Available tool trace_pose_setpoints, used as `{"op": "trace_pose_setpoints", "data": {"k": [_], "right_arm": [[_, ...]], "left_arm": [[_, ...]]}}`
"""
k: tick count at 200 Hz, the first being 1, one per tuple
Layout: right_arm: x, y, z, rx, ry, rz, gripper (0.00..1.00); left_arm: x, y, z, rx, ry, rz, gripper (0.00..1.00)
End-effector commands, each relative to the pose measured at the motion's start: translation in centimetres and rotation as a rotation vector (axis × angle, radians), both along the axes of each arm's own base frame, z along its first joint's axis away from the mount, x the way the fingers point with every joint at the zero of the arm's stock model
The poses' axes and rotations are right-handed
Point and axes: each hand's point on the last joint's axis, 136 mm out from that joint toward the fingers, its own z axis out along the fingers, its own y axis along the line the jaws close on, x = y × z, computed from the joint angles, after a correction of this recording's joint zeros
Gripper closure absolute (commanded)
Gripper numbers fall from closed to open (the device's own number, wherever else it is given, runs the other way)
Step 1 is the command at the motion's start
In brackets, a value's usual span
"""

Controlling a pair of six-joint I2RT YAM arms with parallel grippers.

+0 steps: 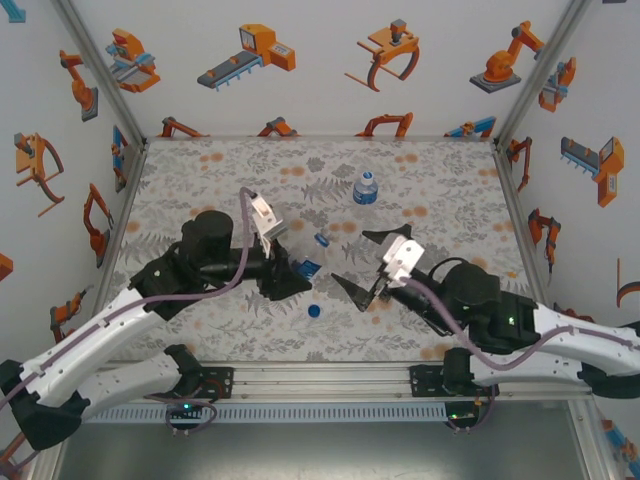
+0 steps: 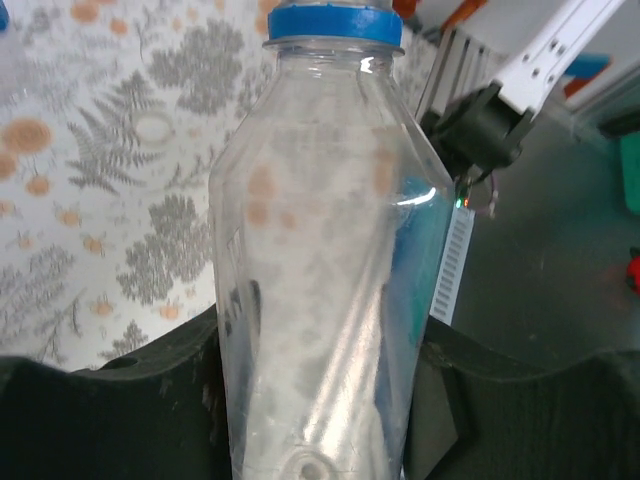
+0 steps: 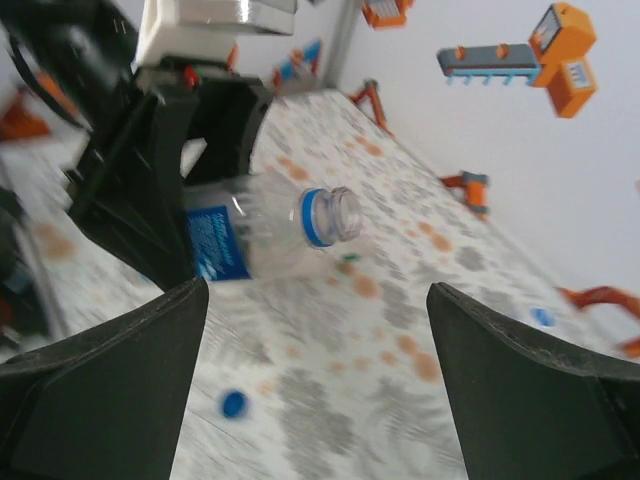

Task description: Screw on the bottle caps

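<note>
Floral-patterned desk [image 1: 200, 180]: my left jaws clamp a clear plastic bottle [image 2: 320, 250], its blue label [image 3: 215, 250] unreadable; right jaws gape wide, empty.

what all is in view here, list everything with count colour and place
held bottle: one, clear with blue label and blue neck ring, uncapped, in the left claw
standing bottle: one, clear with blue label, upright at the table's far side
loose cap: one, blue, on the table between the arms
table: one, grey floral with orange spots
left claw: one, black, shut on the held bottle
right claw: one, black, open, empty
</note>
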Motion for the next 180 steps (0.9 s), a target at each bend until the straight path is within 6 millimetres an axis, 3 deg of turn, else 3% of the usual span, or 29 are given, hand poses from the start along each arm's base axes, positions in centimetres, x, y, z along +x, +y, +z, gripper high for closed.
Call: {"op": "trace_pose_setpoints", "data": {"k": [1,38,76,112,154,180], "right_arm": [[-1.8,-0.1,4.6,0.383,0.165,0.165,0.19],[-3.9,1.7,7.4,0.462,0.188,0.330,0.17],[-4.1,3.2,9.3,0.492,0.192,0.361,0.17],[-4.1,3.7,11.0,0.524,0.166,0.369,0.19],[-2.0,2.3,11.1,0.544,0.135,0.229,0.21],[-3.0,3.2,11.3,0.491,0.107,0.286,0.20]], "left_arm": [[-0.7,-0.3,5.9,-0.234,-0.099,-0.039,0.56],[-3.2,-0.2,9.9,-0.385,-0.141,-0.174,0.54],[-5.5,-0.1,12.3,-0.485,-0.144,-0.312,0.54],[-7.2,-0.1,13.6,-0.529,-0.130,-0.420,0.54],[-7.7,0.1,14.2,-0.530,-0.137,-0.434,0.54],[-7.9,0.1,14.4,-0.530,-0.136,-0.440,0.54]]}}
